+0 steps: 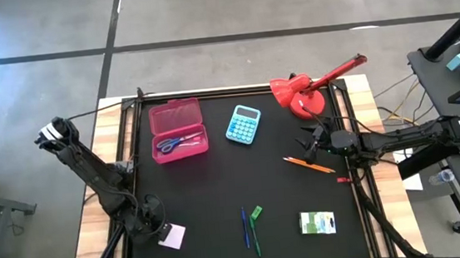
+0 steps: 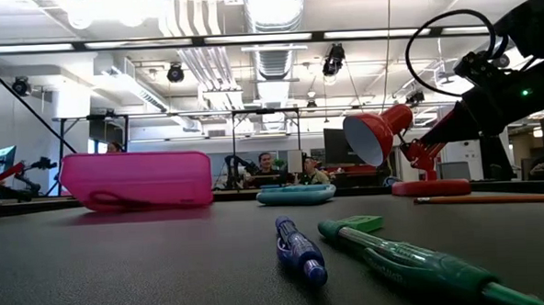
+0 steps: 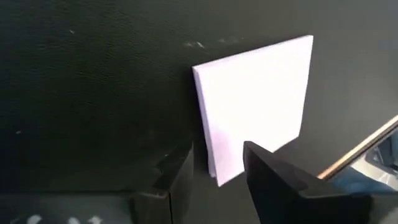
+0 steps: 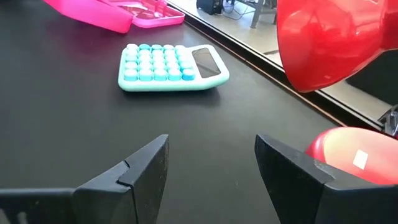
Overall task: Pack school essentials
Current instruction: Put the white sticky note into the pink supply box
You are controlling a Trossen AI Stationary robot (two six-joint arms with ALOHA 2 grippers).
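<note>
**Note pad first, then the pens**

At the near left corner of the tabletop (image 1: 218, 188), the left gripper (image 3: 217, 171) is down at the pale pink note pad (image 3: 255, 102). Its fingers (image 3: 273, 180) sit on both sides of the pad's near edge. They are still well apart, not closed on the pad. The pad is still on the tabletop.

The pad is thin and light. It is a stack of soft sheets, so it could bend or fan out. I think the best place to hold it is across one edge, pinching all the sheets together.

Along the near edge, in the middle, lie the blue pen (image 1: 243, 226) and the green pen (image 1: 255, 237), side by side. The small green eraser (image 1: 256, 213) is just beside them. The pens are round and smooth, so they may roll. The white-green packet (image 1: 317, 222) lies near the near right corner.

Farther back on the right, the orange pencil (image 1: 308, 165) lies flat. The right gripper (image 4: 211, 165) hangs just past it with its fingers wide open and holding nothing.

At the far edge sits the pink box (image 1: 178, 130), lid open, with the blue-handled scissors (image 1: 174, 143) inside. A blue calculator (image 1: 244, 124) and a red lamp (image 1: 306, 89) are beside it.
</note>
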